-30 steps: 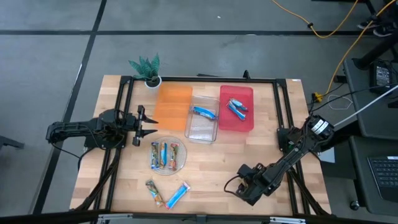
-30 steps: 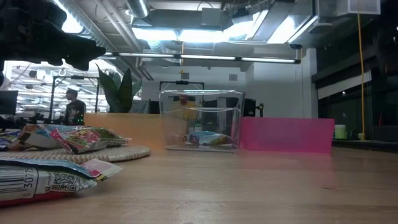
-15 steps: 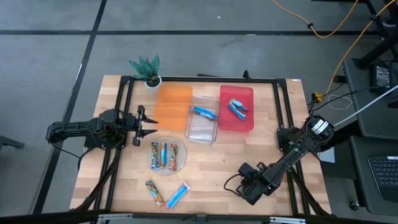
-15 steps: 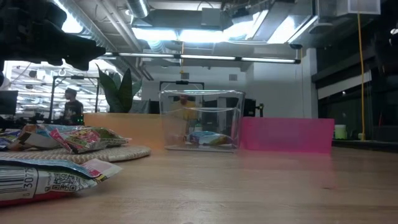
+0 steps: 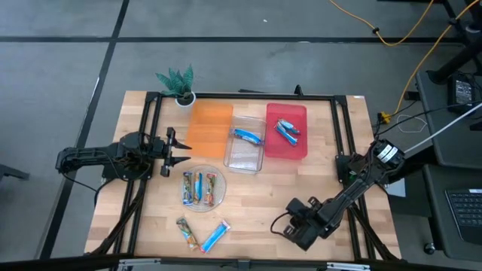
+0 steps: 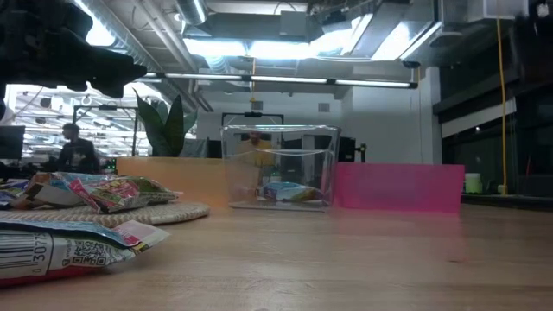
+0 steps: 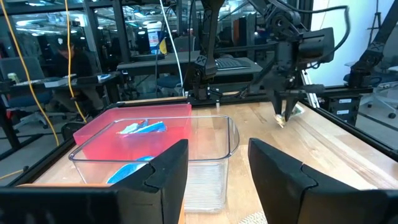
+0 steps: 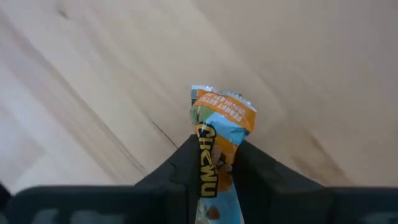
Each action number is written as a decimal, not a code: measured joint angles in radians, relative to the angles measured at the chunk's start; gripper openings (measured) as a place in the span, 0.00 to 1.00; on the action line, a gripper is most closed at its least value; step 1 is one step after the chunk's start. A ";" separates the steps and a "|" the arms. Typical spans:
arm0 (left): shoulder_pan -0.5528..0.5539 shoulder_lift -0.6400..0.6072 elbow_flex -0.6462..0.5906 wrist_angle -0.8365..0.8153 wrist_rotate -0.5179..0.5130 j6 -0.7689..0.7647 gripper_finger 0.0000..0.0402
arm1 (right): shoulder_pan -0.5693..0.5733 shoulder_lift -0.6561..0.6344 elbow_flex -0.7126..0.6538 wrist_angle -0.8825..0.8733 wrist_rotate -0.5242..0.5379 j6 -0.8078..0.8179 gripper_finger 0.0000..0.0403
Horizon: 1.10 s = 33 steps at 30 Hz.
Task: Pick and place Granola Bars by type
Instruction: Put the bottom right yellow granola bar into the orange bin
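My right gripper is over the near right part of the table, shut on a tan, orange and blue granola bar. The left wrist view shows this gripper pointing down with the small bar at its tip. My left gripper waits open at the table's left, level, facing the bins. Several bars lie on the round clear plate. A tan bar and a blue bar lie flat on the wood near the front edge. Blue bars lie in the clear bin and the red bin. My right gripper pinches the bar between its two fingers across the wrapper's printed middle, the fingers coming down from above. The crimped end sticks out past the fingertips toward the table. I cannot tell whether that end touches the wood.
An orange bin stands at the far side left of the clear bin, with a small potted plant at the far left corner. Black frame rails run along the table's sides. Bare wood lies between the plate and my right gripper.
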 joint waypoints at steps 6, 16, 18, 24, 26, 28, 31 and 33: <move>0.000 0.000 0.000 0.000 0.000 0.000 0.41 | -0.027 0.000 0.084 -0.033 0.166 -0.143 0.22; 0.000 0.000 0.000 0.000 0.000 0.000 0.40 | -0.259 0.000 0.262 -0.112 0.268 -0.621 0.22; 0.000 0.000 0.000 0.000 0.000 0.000 0.40 | -0.314 0.000 0.291 -0.096 0.299 -0.729 0.22; 0.000 0.000 0.000 0.013 0.001 -0.039 0.40 | -0.447 0.000 0.338 0.059 0.339 -1.065 0.22; 0.000 0.000 0.000 0.014 -0.017 -0.053 0.40 | -0.473 -0.005 0.337 0.144 0.341 -1.180 0.22; 0.000 0.000 0.000 0.014 -0.053 -0.055 0.40 | -0.493 -0.012 0.332 0.232 0.335 -1.286 0.22; 0.000 0.001 0.000 0.034 -0.062 -0.051 0.40 | -0.509 -0.027 0.330 0.314 0.335 -1.418 0.22; 0.000 0.003 0.000 0.061 -0.057 -0.038 0.41 | -0.514 -0.036 0.330 0.384 0.333 -1.490 0.22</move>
